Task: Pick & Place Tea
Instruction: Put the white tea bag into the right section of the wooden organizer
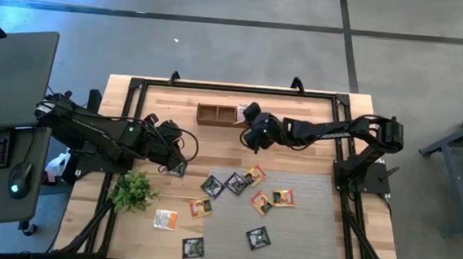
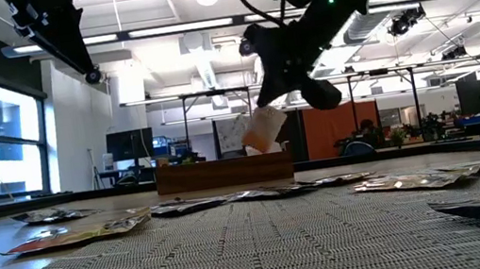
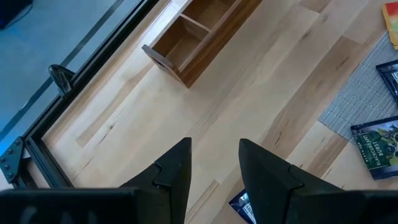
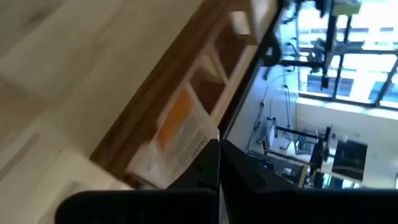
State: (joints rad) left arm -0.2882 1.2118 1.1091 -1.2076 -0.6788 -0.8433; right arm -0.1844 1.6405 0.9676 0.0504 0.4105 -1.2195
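Presently we find one white-and-orange sachet (image 4: 180, 134) pinched in the right gripper (image 4: 217, 163), whose fingers are closed flat on its corner. It hangs just above the wooden box (image 1: 223, 113) at the table's far edge, over the box's right end, and in the low view it is tilted. We cannot tell whether it touches the box.

The remaining sachets (image 1: 236, 183) lie flat on the grey mat (image 1: 306, 224) and the bare wood beside it — dark ones, orange ones and white-and-orange ones, spread loosely across the near half of the table.

The left gripper (image 3: 214, 163) hovers well above a dark sachet (image 1: 178, 169) at the mat's left edge. Its fingers stand apart and hold nothing.

A green plant (image 1: 133, 190) sits near the left edge.
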